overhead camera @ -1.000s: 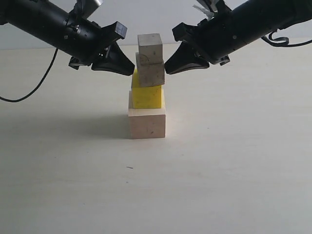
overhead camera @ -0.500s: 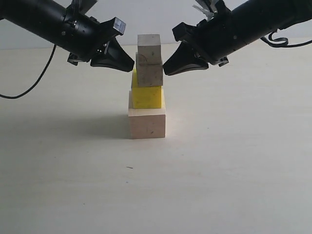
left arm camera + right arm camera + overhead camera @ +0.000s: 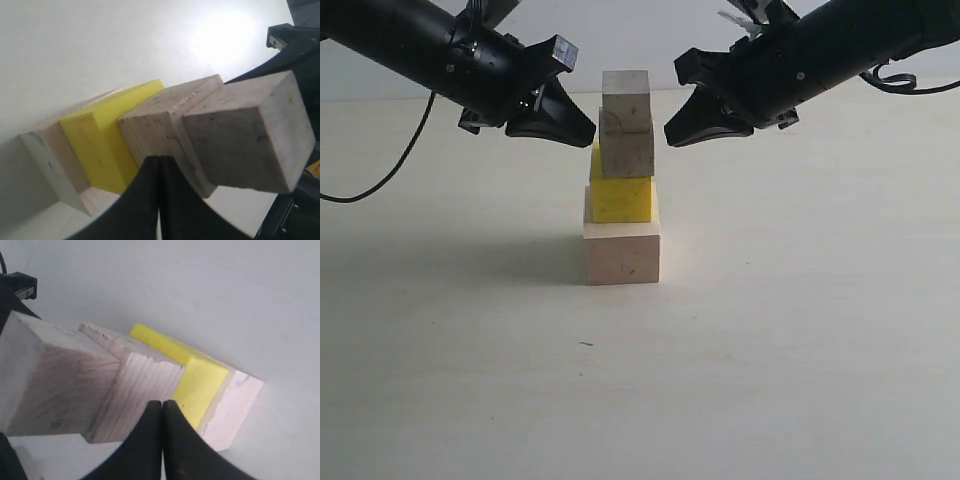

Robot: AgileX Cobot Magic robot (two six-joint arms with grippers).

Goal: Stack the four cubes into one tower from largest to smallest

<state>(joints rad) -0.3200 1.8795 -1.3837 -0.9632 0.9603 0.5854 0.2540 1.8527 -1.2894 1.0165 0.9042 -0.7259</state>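
Low in the frame, the pale table [image 3: 770,400] has one tiny dark speck [image 3: 585,344] on it, a bit left of the middle.

Farther back, in the middle of the frame, stands the tower [image 3: 623,180]. All four cubes are in it. The big pale wood cube [image 3: 622,256] sits on the table at the bottom. The yellow cube [image 3: 620,199] rests on top of it. On the yellow cube sits a small wood cube [image 3: 628,155], a little to the right. The smallest wood cube [image 3: 626,95] is at the very top.

Up beside the two small cubes are two black grippers. The left gripper [image 3: 588,137] comes in from the upper left. Its fingers are pressed tight together and it holds nothing. Its tip is right at the left edge of the small wood cube, and I cannot tell if it touches. The right gripper [image 3: 670,139] comes in from the upper right. It is clenched too, with nothing in it, and its tip is just beside the same cube, with a small gap.

A black cable [image 3: 380,185] hangs at the left edge. Farthest back is a white wall [image 3: 640,40].
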